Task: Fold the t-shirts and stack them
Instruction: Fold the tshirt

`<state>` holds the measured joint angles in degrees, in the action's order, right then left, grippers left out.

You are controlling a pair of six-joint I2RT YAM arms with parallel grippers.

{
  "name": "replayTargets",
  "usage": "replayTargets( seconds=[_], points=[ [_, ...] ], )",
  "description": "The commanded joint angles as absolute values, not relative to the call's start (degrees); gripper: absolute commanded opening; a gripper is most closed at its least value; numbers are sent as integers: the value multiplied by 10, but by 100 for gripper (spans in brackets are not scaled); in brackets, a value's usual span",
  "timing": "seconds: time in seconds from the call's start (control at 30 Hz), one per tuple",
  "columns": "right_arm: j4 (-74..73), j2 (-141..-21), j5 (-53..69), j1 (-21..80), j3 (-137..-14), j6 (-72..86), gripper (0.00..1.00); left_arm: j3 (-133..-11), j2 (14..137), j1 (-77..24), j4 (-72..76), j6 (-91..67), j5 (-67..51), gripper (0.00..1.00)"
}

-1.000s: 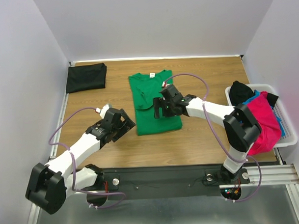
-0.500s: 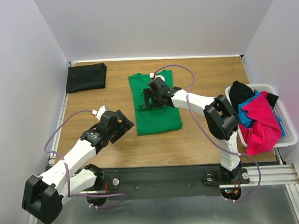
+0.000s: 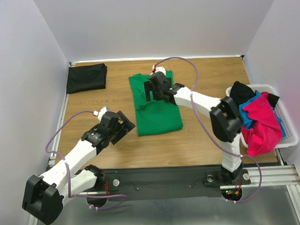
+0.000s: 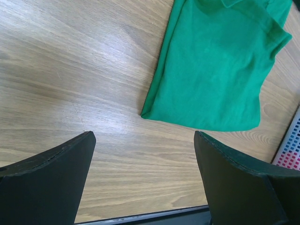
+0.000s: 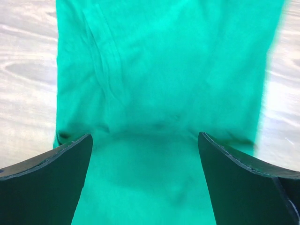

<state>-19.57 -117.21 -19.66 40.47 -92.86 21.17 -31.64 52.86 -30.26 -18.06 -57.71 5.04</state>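
Right gripper [image 3: 150, 91], wide open, empty, hovers over far end of green t-shirt [image 3: 157, 114], probably to fold it. Left gripper [image 3: 125, 124] likewise, off near-left corner.

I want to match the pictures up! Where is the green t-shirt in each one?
Top external: green t-shirt lies in the middle of the wooden table.
Left wrist: green t-shirt at upper right.
Right wrist: green t-shirt fills most of the picture.
Shared landmark: the wooden table shows beside it in all three.
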Motion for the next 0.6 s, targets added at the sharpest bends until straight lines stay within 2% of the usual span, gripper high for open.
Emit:
replayTargets(
  seconds=[0.0,0.13,0.27,0.3,0.4,0.57],
  points=[
    [-181,-1052,-236,402,-855,213,100,-302,535,-303,-149,-570,33,99],
    [-185,-927,-215,397,-680,285,100,-294,574,-315,-99,-566,3,99],
    [-188,-825,-160,379,-553,330,100,-301,634,-331,-49,-560,-34,98],
    [-188,-809,-154,370,-539,334,100,-302,659,-338,-40,-563,-37,96],
    [-190,-805,-114,355,-494,346,100,-301,696,-343,-25,-573,-36,86],
    [-190,-817,-91,335,-463,373,98,-300,732,-344,-3,-585,-34,78]
  ],
)
